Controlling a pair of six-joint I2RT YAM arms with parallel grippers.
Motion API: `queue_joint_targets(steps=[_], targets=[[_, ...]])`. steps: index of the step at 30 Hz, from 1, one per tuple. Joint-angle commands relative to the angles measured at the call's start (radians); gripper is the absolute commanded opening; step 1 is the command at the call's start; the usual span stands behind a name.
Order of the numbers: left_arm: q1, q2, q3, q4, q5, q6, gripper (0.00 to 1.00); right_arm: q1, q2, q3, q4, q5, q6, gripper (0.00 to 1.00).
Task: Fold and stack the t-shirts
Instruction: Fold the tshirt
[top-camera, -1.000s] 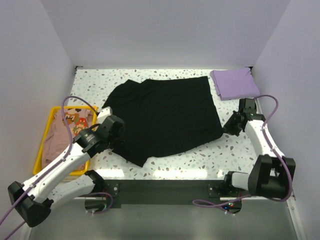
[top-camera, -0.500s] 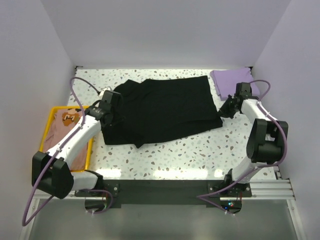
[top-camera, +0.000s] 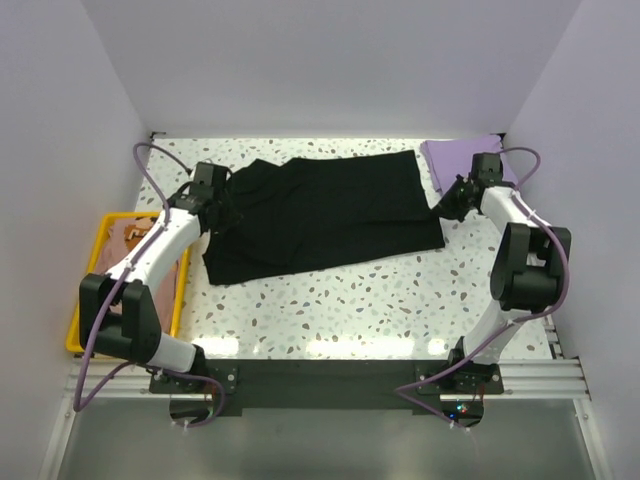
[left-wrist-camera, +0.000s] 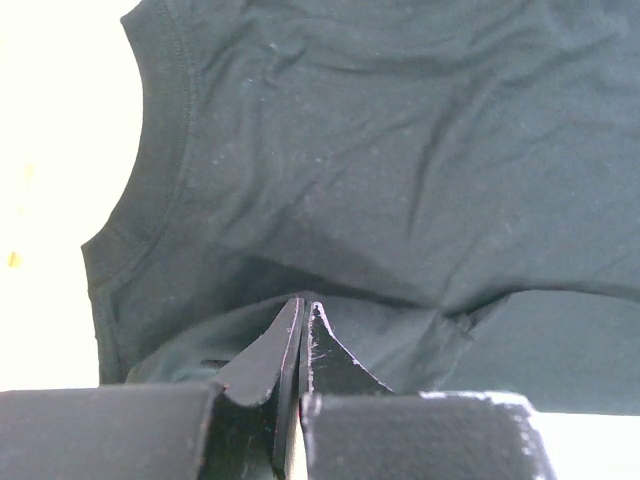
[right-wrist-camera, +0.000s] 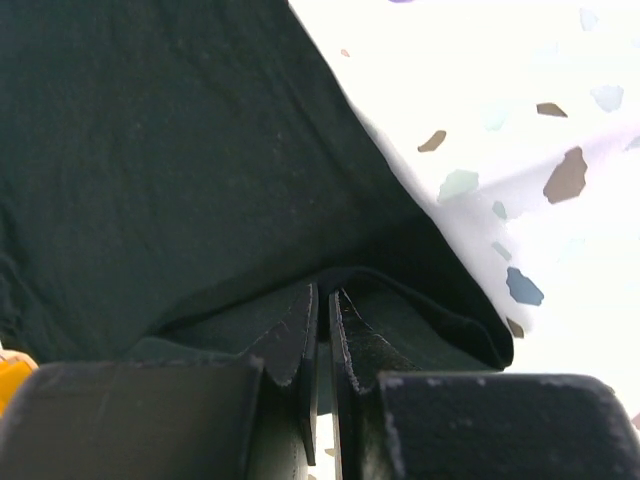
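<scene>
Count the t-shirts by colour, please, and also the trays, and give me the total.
black t-shirt: 1
lavender t-shirt: 1
peach t-shirt: 1
yellow tray: 1
Total: 4

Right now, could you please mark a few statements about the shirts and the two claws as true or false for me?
1. The left claw and the right claw are both shut on the black t-shirt. True.
2. The lavender t-shirt lies in the yellow tray. False: it lies on the table at the far right corner; the tray holds the peach t-shirt.
3. The black t-shirt lies between the two arms, with one claw at each side edge. True.
4. The black t-shirt is stacked on the lavender one. False: it lies beside it, on the table.
</scene>
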Motion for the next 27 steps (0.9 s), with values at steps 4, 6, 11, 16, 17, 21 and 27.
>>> queue_joint_targets(steps=[4,6,11,16,17,21,27], targets=[[0.048,-0.017,0.027,0.044,0.026,0.026,0.00,-0.003,0.023,0.053,0.061,-0.017,0.018,0.00],[0.063,-0.022,0.019,0.047,0.033,0.026,0.00,-0.003,0.034,0.059,0.065,-0.020,0.018,0.00],[0.089,-0.006,0.014,0.065,0.056,0.032,0.00,-0.003,0.051,0.075,0.071,-0.031,0.024,0.00],[0.094,0.027,0.022,0.081,0.066,0.035,0.00,-0.003,0.068,0.075,0.075,-0.028,0.024,0.00],[0.095,0.032,0.022,0.084,0.066,0.036,0.00,-0.003,0.072,0.078,0.075,-0.028,0.021,0.00],[0.095,0.052,0.018,0.093,0.069,0.035,0.00,-0.002,0.103,0.093,0.074,-0.028,0.020,0.00],[0.105,0.086,0.008,0.125,0.082,0.032,0.00,-0.003,0.152,0.118,0.075,-0.031,0.018,0.10]])
